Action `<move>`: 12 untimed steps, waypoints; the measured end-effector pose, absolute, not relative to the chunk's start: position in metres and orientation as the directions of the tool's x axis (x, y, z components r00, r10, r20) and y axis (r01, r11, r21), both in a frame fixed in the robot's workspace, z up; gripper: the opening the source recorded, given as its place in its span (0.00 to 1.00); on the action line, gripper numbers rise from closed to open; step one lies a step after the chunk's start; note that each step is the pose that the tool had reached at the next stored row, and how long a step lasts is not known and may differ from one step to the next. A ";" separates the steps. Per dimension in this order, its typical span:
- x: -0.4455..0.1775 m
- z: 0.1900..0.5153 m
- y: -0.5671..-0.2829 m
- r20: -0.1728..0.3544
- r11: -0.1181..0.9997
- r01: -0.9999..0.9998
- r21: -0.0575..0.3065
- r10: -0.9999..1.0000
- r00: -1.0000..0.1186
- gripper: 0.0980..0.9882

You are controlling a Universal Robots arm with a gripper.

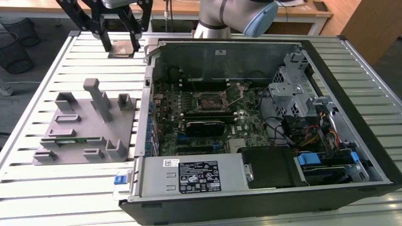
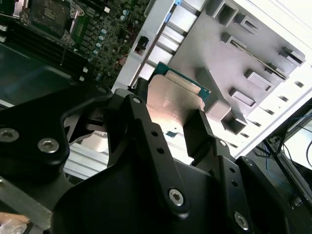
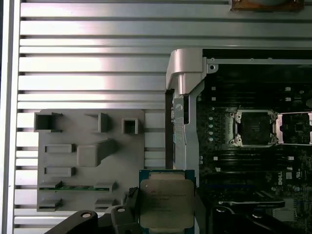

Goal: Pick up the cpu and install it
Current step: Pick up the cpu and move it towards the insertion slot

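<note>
My gripper (image 1: 120,44) is shut on the cpu (image 1: 123,48), a flat square chip with a silvery top. It hangs above the slatted table at the far side, to the exterior view's left of the open computer case (image 1: 351,141). In both wrist views the cpu (image 3: 166,202) (image 2: 173,100) sits between the black fingers (image 2: 195,131). The black motherboard socket (image 1: 207,101) (image 3: 253,127) lies bare inside the case with its metal frame (image 3: 297,127) swung open.
A grey parts holder (image 1: 82,127) (image 3: 90,161) lies on the table (image 1: 82,188) beside the case, with a green memory stick (image 1: 72,140) (image 3: 78,186) in one slot. Inside the case are a drive cage (image 1: 292,89), cables and a power supply (image 1: 195,176).
</note>
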State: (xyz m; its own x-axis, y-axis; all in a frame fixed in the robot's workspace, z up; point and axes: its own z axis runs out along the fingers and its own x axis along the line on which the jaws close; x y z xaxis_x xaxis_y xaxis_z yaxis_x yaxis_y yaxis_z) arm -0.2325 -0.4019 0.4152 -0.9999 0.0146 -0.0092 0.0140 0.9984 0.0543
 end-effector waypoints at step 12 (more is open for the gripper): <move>-0.214 0.415 -0.402 -0.009 0.998 0.014 0.054 0.015 -1.000 0.49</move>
State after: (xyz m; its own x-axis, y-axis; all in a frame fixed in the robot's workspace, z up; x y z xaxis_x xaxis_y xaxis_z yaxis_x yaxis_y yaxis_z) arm -0.2138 -0.4020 0.4152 -0.9999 0.0145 -0.0092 0.0140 0.9984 0.0544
